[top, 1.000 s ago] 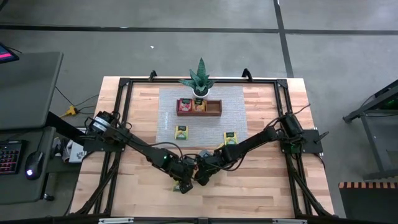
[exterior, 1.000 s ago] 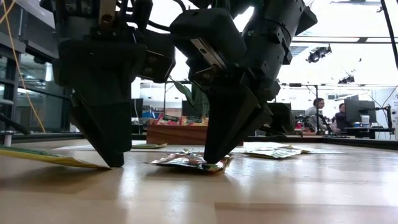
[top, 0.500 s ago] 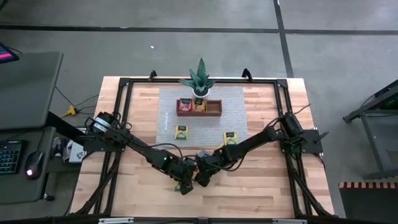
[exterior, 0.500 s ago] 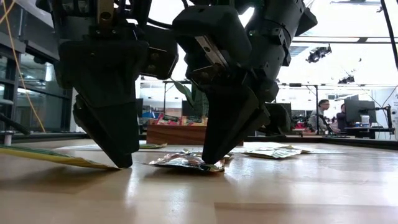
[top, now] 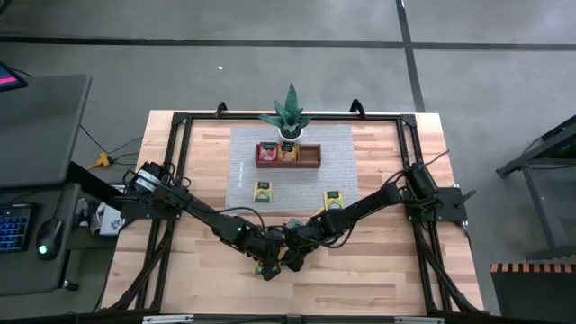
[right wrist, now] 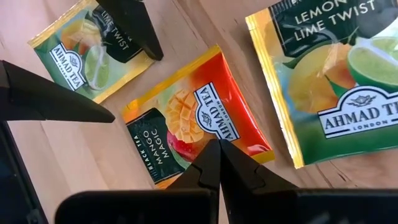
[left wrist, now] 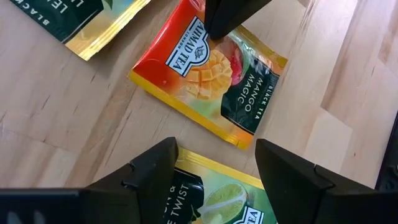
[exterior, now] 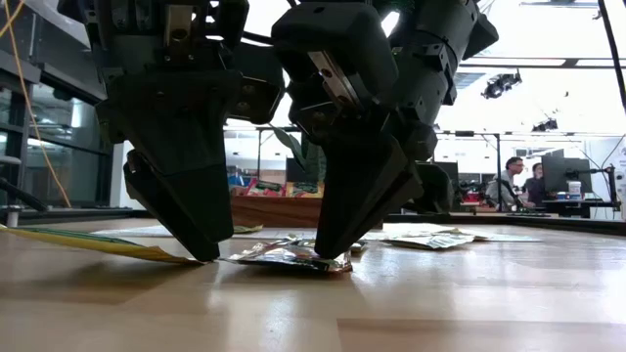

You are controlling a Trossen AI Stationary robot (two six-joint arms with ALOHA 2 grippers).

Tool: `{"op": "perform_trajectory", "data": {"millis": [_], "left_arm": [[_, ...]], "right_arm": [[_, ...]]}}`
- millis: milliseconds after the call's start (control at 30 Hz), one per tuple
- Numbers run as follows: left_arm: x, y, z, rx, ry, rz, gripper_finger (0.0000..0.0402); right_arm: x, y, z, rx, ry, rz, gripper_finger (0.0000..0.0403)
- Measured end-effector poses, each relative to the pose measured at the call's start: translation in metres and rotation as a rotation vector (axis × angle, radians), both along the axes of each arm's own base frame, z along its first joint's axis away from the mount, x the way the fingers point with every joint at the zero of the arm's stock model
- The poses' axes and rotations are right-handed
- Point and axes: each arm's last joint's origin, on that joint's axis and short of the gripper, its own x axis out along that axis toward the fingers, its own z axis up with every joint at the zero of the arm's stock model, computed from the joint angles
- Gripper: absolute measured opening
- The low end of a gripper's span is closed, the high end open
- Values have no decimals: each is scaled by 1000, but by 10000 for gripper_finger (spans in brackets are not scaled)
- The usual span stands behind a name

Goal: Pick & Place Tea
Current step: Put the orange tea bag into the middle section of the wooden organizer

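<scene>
right gripper [right wrist: 217, 149] clenched, tips pressing edge of red/orange mango tea packet [right wrist: 196, 121], flat on table [top: 378, 270] near front centre. left gripper [left wrist: 214, 165] jaws spread, straddling green lime tea packet [left wrist: 211, 199] just beside it, not grasping. 2 more packets on mat [top: 337, 166]; others in tray [top: 310, 155].

Bright backlight from the room's windows [exterior: 548, 88] turns both arms into near silhouettes in the low view, with soft sheen on the wooden table [exterior: 469, 293]
</scene>
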Motion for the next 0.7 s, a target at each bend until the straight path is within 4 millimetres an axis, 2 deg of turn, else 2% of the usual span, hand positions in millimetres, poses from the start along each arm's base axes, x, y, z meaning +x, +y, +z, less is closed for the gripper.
{"op": "perform_trajectory", "data": {"millis": [233,367,567,700], "left_arm": [[0,-1,-2,-32,-20,-33,225],[1,-2,-5,-103,-73,-42,225],[2,-3,-4,-117,-86,-39,225],[2,0,-5,-127,-61,16,225]], "right_arm": [[3,1,1,-1,-44,33,0],[6,-3,2,8,-61,27,0],[12,-9,3,22,-95,18,0],[12,-10,3,31,-96,21,0]]}}
